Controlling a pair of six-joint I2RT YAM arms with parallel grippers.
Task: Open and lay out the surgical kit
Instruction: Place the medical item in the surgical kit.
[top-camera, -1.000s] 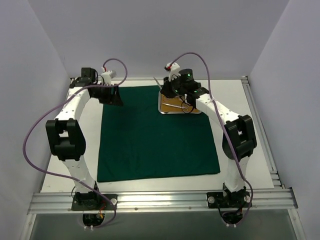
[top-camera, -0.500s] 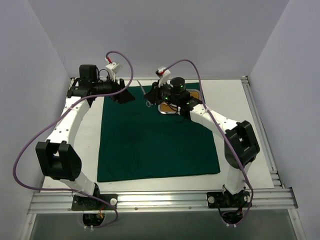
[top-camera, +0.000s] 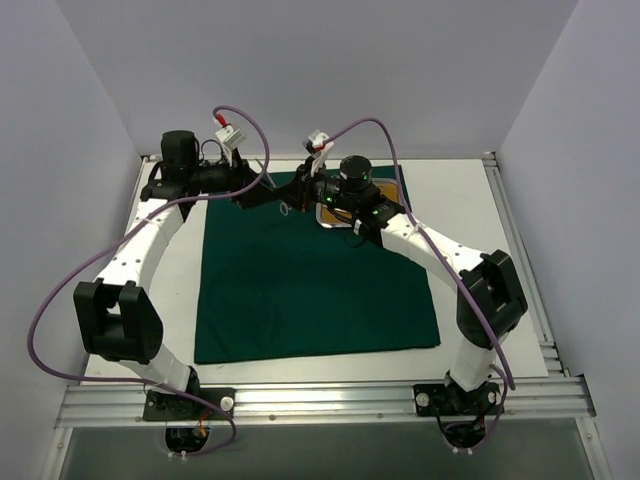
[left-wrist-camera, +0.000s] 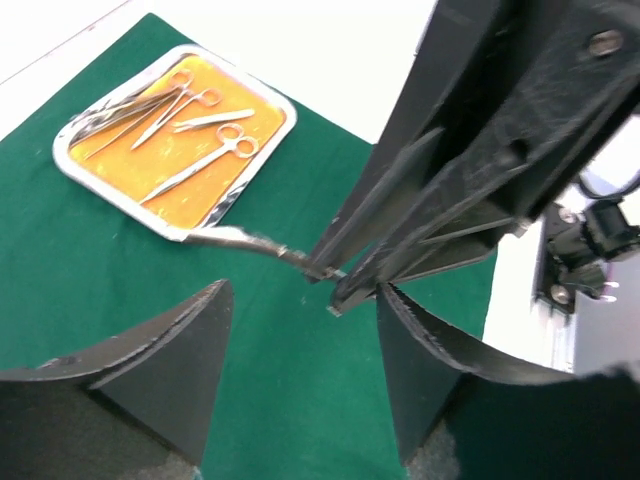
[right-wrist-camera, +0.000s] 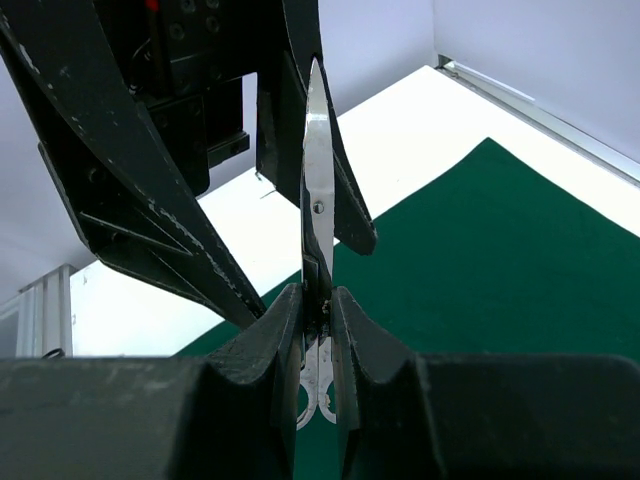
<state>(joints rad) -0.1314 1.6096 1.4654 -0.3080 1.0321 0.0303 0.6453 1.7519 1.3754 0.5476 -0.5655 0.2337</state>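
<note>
Scissors (right-wrist-camera: 317, 200) from the kit sit pinched in my right hand (right-wrist-camera: 318, 310), blades pointing at my left hand (left-wrist-camera: 300, 320), whose jaws stand wide apart just ahead of them. Beyond it, the steel tray (left-wrist-camera: 62, 158) holds several instruments (left-wrist-camera: 200, 170) on the green drape (top-camera: 310, 290).

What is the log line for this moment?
right gripper: shut on scissors | left gripper: open, facing scissors | tray: on drape, instruments inside

The left gripper (top-camera: 263, 194) meets the right gripper (top-camera: 299, 190) and its scissors (right-wrist-camera: 318, 200) over the far drape (top-camera: 310, 290); near half free
</note>
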